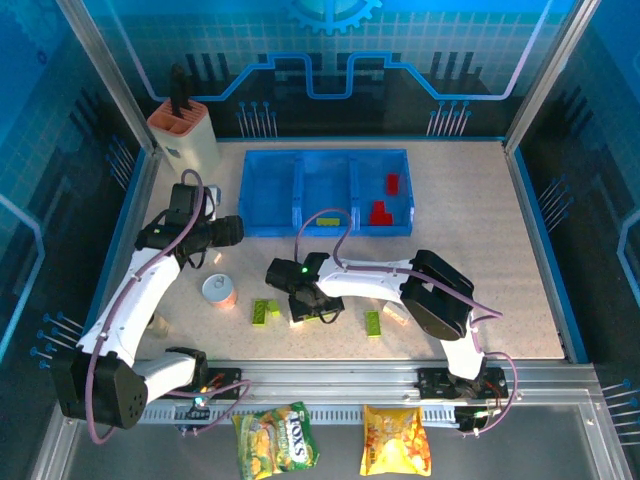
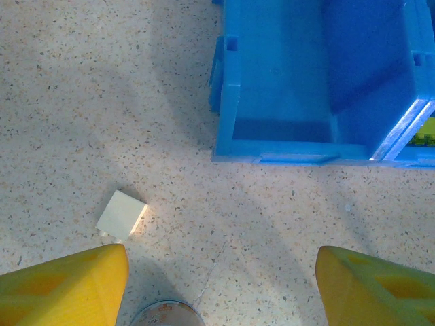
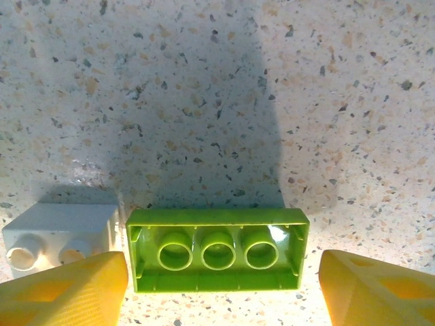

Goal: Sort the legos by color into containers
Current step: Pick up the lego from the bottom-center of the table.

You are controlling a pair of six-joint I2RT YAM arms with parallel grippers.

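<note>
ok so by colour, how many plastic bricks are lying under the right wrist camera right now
lime green rectangular plastic brick, hollow side up: 1
white square plastic brick, on its side: 1
total: 2

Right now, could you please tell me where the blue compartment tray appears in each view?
Top external: blue tray at the far centre of the table.
Left wrist: blue tray upper right, its left compartment bare.
Shared landmark: the round can, in front of the tray's left end.
</note>
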